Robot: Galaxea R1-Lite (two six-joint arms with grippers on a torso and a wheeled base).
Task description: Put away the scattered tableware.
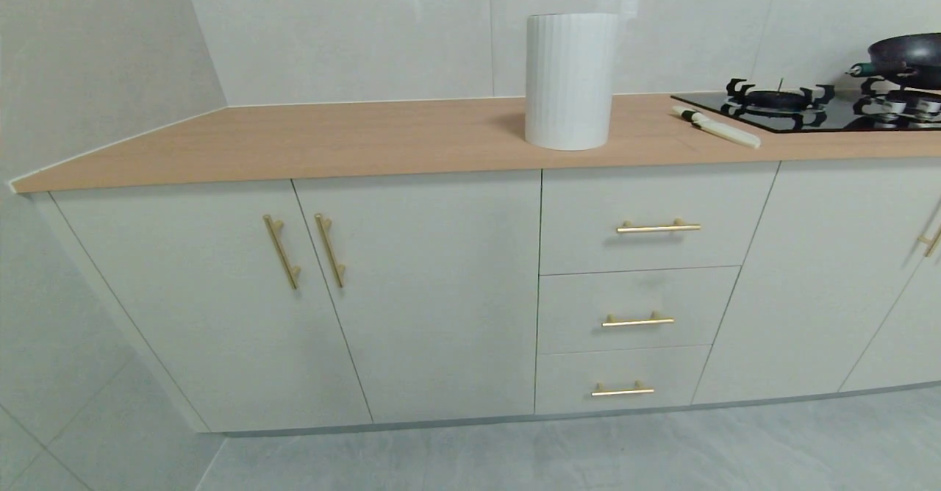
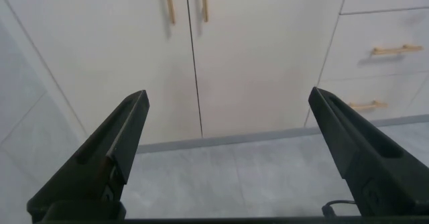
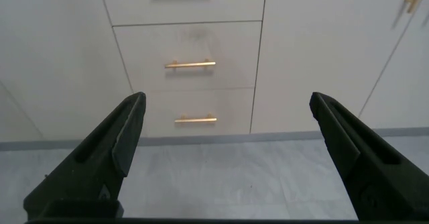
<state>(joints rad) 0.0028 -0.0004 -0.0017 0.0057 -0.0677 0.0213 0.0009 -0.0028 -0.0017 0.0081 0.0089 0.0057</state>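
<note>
Cutlery on the wooden counter [image 1: 331, 138] amounts to one pale cream knife [image 1: 717, 126] lying just beside the gas hob [image 1: 809, 112], near a white ribbed holder [image 1: 570, 79]; its handle end is hard to make out. A dark pan [image 1: 908, 54] on the hob is cut off at the edge. Low before the cabinet fronts [image 1: 426, 292], the left hand [image 2: 228, 93] and the right hand [image 3: 226, 96] are both spread wide and empty.

Left pincer [image 2: 228, 92] and right pincer [image 3: 227, 95] are each two dark, matte wedges tapering to narrow tips.
</note>
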